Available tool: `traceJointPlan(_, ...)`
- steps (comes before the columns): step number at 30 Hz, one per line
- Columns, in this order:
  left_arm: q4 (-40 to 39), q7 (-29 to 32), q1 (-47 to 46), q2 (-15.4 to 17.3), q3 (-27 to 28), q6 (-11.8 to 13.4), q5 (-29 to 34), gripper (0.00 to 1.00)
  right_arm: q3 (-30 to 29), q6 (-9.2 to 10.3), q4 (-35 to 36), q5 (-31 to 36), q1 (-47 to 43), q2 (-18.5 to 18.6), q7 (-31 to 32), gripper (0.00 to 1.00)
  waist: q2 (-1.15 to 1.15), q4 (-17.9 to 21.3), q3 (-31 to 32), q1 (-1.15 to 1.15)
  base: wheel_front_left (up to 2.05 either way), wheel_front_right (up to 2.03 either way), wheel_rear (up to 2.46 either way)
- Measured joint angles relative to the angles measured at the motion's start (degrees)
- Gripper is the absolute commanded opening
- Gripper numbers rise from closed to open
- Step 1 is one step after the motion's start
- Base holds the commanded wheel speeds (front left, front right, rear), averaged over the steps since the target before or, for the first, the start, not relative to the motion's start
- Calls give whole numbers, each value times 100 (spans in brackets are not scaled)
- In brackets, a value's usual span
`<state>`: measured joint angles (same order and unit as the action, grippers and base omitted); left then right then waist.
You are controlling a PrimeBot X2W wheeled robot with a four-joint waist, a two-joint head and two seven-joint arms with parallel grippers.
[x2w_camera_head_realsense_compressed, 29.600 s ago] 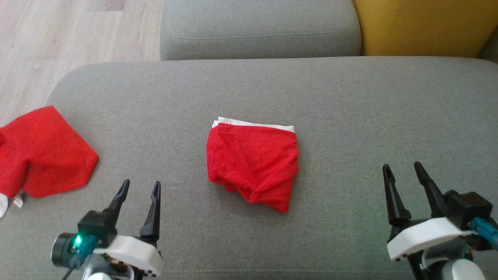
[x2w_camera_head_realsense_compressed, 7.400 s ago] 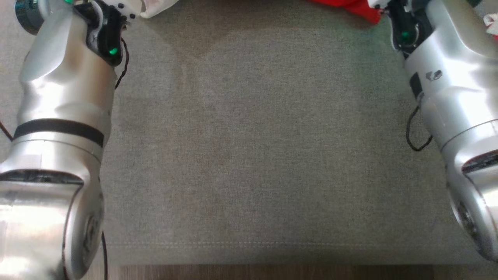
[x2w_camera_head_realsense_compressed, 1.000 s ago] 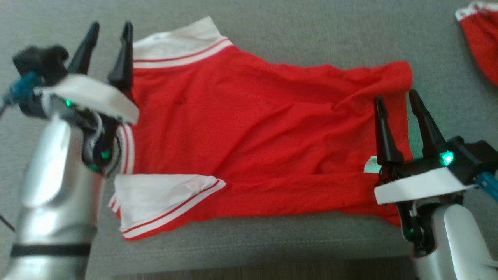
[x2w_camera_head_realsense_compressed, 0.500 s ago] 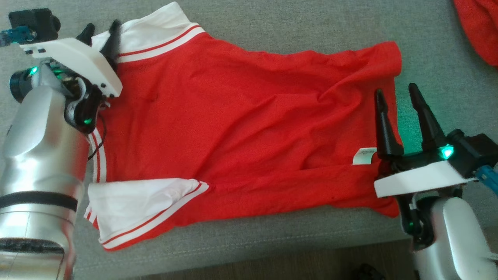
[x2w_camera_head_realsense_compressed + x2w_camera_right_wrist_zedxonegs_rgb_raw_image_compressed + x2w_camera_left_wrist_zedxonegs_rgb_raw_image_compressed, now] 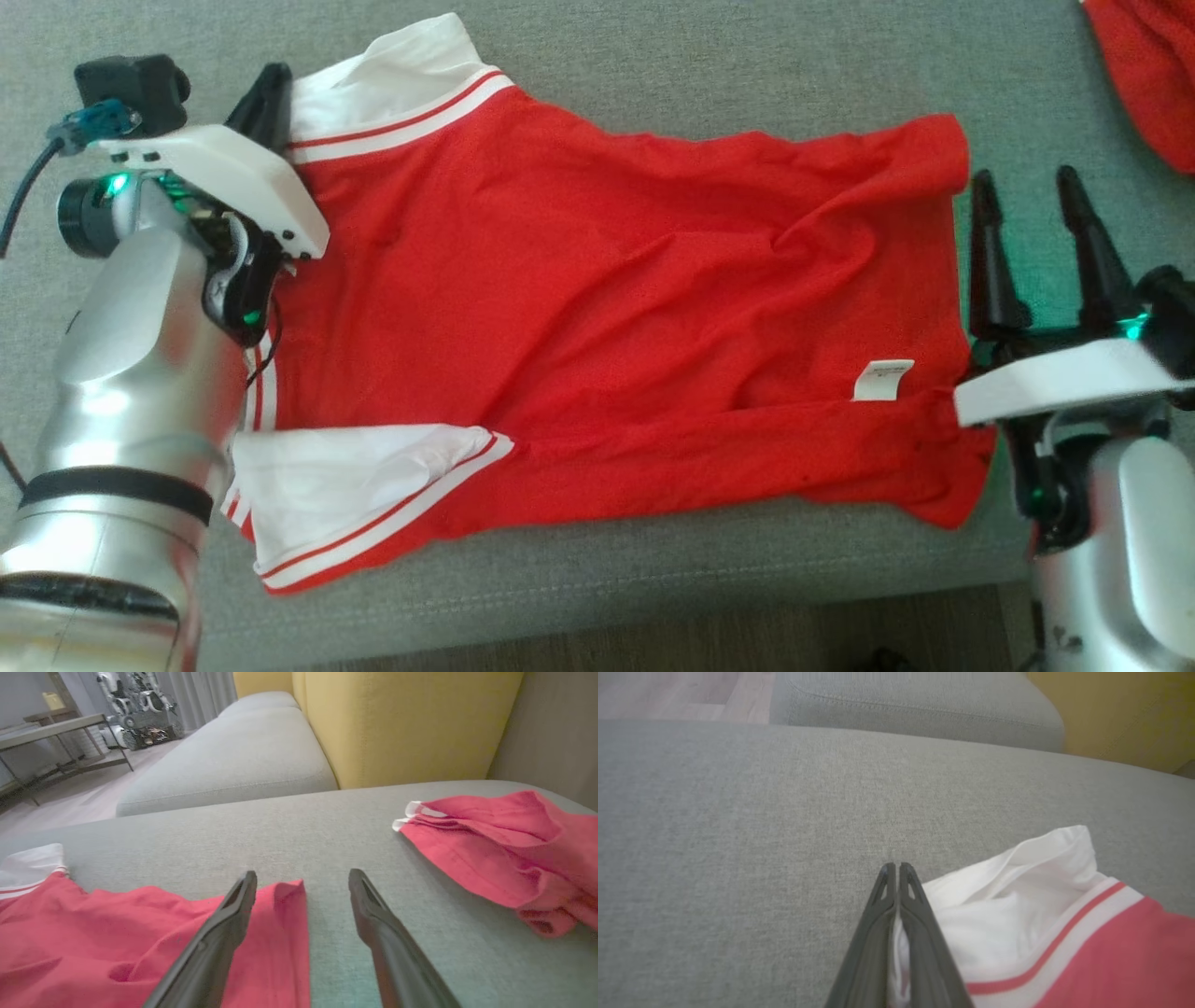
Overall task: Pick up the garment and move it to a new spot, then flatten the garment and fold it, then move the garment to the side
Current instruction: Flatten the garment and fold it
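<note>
On the grey seat cushion (image 5: pixel 653 56), close to its front seam: red T-shirt (image 5: pixel 597 308) spread out but creased, long axis along that seam, sleeves toward the cushion's left end, hem (image 5: pixel 952 280) toward its right. At the left end, left gripper (image 5: pixel 271 89) with fingers pinched narrow on the far white sleeve (image 5: pixel 401 65). At the right end, right gripper (image 5: pixel 1022 187) spread wide, holding nothing, one finger over the hem's far corner, the other over bare cushion. Judged next: closing on that corner, right arm nearer. Further right, well apart: second red garment (image 5: pixel 1144 75).
</note>
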<state>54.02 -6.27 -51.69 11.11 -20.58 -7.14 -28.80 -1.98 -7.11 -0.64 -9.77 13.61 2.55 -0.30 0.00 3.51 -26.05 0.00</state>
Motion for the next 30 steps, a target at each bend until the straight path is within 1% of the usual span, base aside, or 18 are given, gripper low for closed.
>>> traceJointPlan(5,-10,-428,-13,-27,-70,0,8,0,-325,0,-434,138,444,47,392,100,0,-55,0,0,0,0,0)
traceJointPlan(8,-45,-597,-18,-71,-89,0,40,0,-313,0,-779,131,914,256,719,100,0,-133,7,0,0,0,0)
traceJointPlan(11,-144,-722,-18,-118,-116,-1,102,0,-186,0,-1277,41,1291,501,1266,100,0,-215,12,0,0,0,0)
traceJointPlan(13,-230,-754,-21,-146,-125,-1,131,0,-49,0,-1550,-48,1435,582,1653,100,0,-264,13,0,0,0,0)
traceJointPlan(16,-349,-797,-19,-189,-141,-1,160,0,188,0,-1859,-100,1556,698,2262,100,0,-327,11,0,0,0,0)
traceJointPlan(18,-415,-802,-19,-214,-138,-1,212,0,232,0,-1896,-158,1636,791,2527,100,0,-373,9,0,0,0,0)
traceJointPlan(19,-448,-802,-17,-226,-135,-1,224,0,243,0,-1908,-179,1695,846,2659,94,0,-393,8,0,0,0,0)
traceJointPlan(20,-488,-802,-16,-231,-123,-1,249,0,252,0,-1918,-201,1750,883,2755,27,0,-411,5,0,0,0,0)
traceJointPlan(21,-535,-802,-15,-234,-109,0,261,0,249,0,-1918,-241,1790,904,2808,0,0,-427,2,0,0,0,0)
traceJointPlan(25,-676,-802,-9,-234,-43,1,319,0,298,0,-1904,-277,1824,912,2772,0,0,-450,12,0,0,0,0)
traceJointPlan(30,-965,-802,10,-231,142,11,445,0,264,0,-1936,-276,2027,917,2260,0,0,-459,35,0,0,0,0)
